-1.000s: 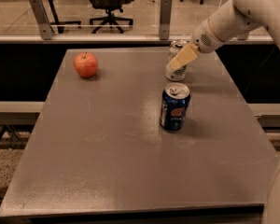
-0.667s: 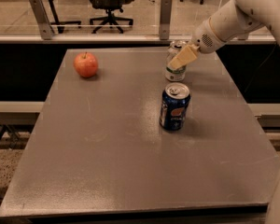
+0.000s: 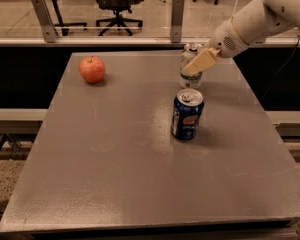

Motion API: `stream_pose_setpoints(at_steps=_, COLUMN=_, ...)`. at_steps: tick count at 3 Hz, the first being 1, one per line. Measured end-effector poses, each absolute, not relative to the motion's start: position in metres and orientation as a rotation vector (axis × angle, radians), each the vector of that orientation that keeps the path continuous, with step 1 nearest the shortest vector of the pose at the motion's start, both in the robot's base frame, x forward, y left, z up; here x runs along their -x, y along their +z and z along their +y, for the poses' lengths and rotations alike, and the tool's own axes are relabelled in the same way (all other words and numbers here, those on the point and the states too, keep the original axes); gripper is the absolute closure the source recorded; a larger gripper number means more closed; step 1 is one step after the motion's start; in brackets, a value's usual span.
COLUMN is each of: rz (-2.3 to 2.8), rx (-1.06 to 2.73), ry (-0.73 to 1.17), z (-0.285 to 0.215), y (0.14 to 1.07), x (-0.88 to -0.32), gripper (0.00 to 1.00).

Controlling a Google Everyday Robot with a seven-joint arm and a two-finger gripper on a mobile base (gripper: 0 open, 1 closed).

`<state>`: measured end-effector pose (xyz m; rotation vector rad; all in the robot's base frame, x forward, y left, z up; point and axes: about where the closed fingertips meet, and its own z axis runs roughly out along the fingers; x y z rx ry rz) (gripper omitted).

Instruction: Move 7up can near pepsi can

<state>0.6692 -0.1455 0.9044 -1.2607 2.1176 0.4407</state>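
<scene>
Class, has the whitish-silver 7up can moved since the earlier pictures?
Yes, slightly. The whitish-silver 7up can is just behind the dark blue pepsi can, gripper against its upper part.

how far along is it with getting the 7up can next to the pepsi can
The approach looks done: the gripper is at the 7up can, on the far side of the table. Whether it holds the can is unclear. The can seems to stand behind the pepsi can with a gap between them, so closing that gap and letting go remain.

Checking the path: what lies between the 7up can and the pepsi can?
Bare table only, camera view. The end effector sits at the 7up can, behind the pepsi can.
</scene>
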Motion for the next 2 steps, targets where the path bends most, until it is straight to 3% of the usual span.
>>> stream_pose_setpoints(at_steps=1, rz=2.063, rx=1.334, ry=0.499, z=-0.143, y=0.912, x=-0.637, gripper=1.00)
stream_pose_setpoints(at_steps=2, rz=2.019, rx=1.409, ry=0.582, z=-0.144, y=0.909, x=-0.601, gripper=1.00)
